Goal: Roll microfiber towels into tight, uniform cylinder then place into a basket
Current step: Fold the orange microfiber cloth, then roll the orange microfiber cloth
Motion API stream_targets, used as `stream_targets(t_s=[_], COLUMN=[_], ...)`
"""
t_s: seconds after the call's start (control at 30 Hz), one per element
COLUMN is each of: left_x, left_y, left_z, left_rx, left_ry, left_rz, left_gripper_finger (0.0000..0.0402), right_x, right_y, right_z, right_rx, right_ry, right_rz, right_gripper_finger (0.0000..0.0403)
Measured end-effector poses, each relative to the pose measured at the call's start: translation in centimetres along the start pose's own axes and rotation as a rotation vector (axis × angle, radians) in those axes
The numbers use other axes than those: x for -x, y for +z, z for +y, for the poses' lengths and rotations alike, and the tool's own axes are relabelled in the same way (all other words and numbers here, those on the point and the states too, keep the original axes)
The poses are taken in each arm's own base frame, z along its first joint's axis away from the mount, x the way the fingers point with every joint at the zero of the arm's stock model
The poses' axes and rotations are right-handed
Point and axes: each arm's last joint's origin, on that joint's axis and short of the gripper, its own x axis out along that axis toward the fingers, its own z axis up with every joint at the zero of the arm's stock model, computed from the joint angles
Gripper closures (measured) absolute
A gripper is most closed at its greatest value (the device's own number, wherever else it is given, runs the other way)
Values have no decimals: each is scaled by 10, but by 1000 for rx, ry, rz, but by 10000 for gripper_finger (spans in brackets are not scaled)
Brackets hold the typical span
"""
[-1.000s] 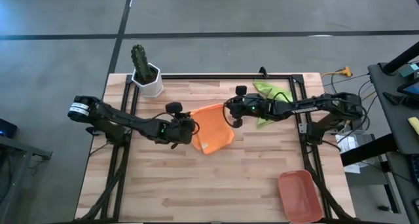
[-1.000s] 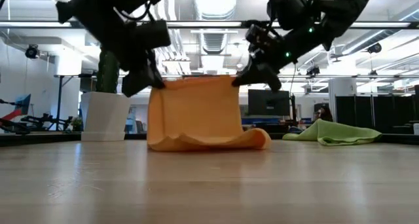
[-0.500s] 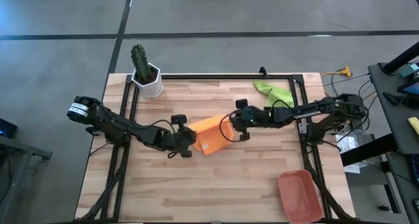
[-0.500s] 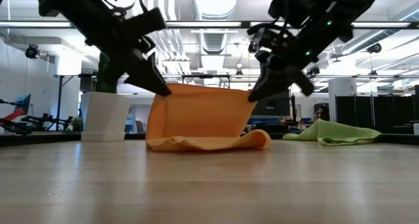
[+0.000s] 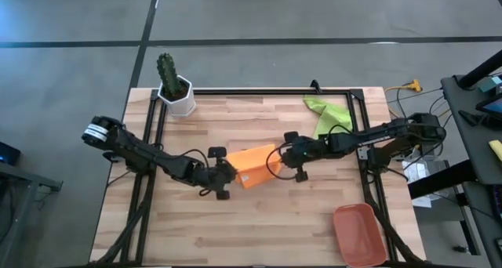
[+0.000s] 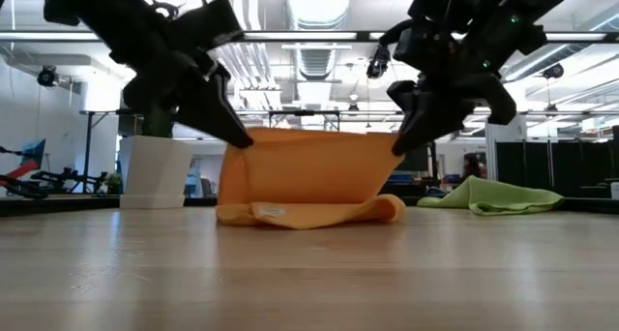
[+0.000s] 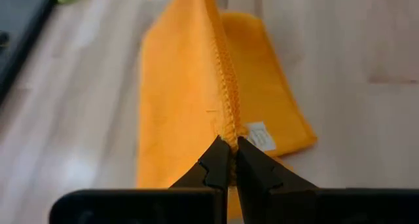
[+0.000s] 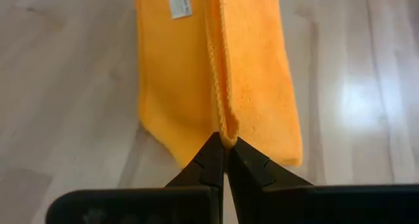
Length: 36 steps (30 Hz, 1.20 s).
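Both arms are carrying the held edge of the orange microfiber towel (image 5: 255, 166) toward the near side of the table — a second ago that edge was farther back and the cloth lay more spread out; now it is doubling over itself near the table's middle. The left gripper (image 7: 229, 160) is pinched shut on one corner of the raised hem, and the right gripper (image 8: 221, 144) is clamped shut on the other corner, the cloth hanging between them while its lower part is resting on the wood. This looks like a fold into a narrower strip, a preparation for rolling; no rolling is under way yet.

The lime green towel (image 5: 327, 114) is lying crumpled near the far right edge, untouched. The terracotta basket (image 5: 359, 234) is sitting at the near right corner, well apart from both towels — nothing is in it. The white pot (image 5: 180, 97) at the far left is holding a cactus.
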Motion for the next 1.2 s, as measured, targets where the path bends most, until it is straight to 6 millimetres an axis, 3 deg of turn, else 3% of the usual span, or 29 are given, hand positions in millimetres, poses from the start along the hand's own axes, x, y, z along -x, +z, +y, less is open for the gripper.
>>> stream_targets(t_s=[0.37, 0.7, 0.97, 1.2], left_x=[-41, -38, -31, -33], left_y=[-24, -17, 4, 12], left_z=[-25, -28, -32, -38], left_rx=[-63, -39, -52, -1], left_ry=[-109, -186, -225, -302], left_rz=[155, 135, 61, 19], left_gripper_finger=[402, 397, 318, 236], right_x=[-10, -29, -12, -6], right_y=[-16, -30, -13, -5], right_z=[11, 16, 6, 12], right_rx=[-39, -40, 0, -28], right_ry=[151, 139, 14, 106], right_rz=[43, 138, 30, -54], right_gripper_finger=[395, 395, 383, 288])
